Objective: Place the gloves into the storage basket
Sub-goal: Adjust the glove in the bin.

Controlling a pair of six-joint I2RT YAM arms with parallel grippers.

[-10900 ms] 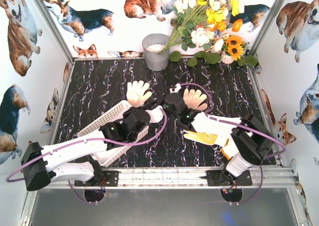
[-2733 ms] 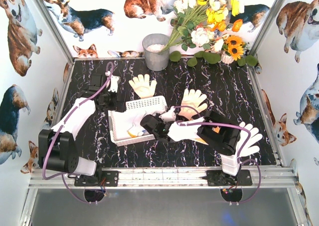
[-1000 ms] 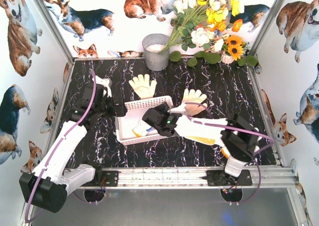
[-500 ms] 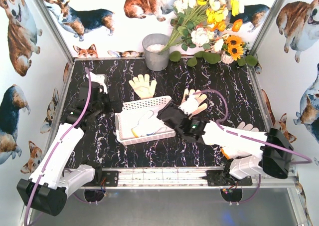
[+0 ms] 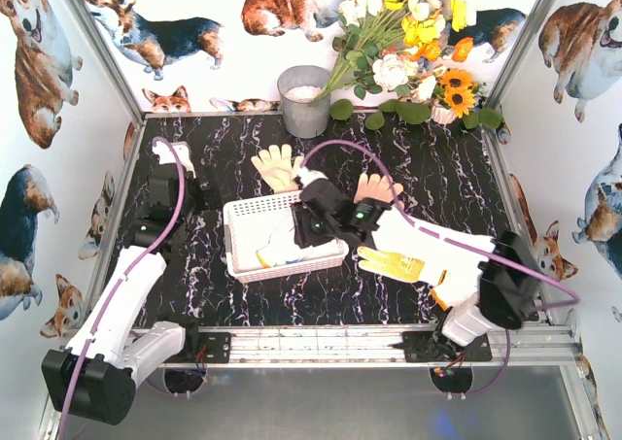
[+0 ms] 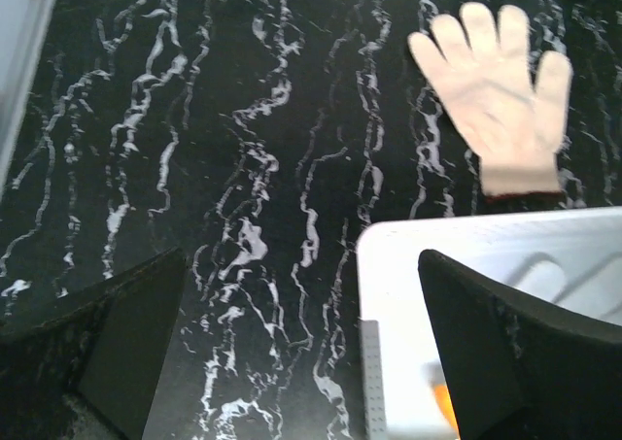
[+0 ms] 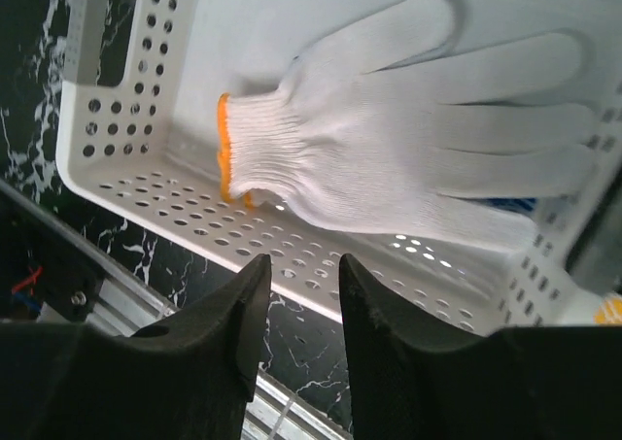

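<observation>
Top external view: the right gripper (image 5: 306, 224) hangs over the far right end of the storage basket (image 5: 233, 241), which sits mid-table on the black marbled tabletop (image 5: 447, 168). From the right wrist camera its two fingers stand close together with only a narrow gap, and nothing sits between them. Just beyond them a white glove (image 7: 408, 139) with an orange-edged cuff lies flat on the basket floor, and a sliver of blue fabric (image 7: 505, 205) peeks out under its fingers.

Out on the table, a cream glove (image 5: 277, 165) lies just behind the basket's far wall, fingers pointing away. A second cream glove (image 5: 377, 187) shows to the right, partly hidden by the right arm. A yellow glove (image 5: 394, 263) lies just right of the basket, under that same arm.

The left gripper (image 6: 301, 255) is off by the basket's far left corner, jaws spread wide and empty, with bare tabletop between them.
</observation>
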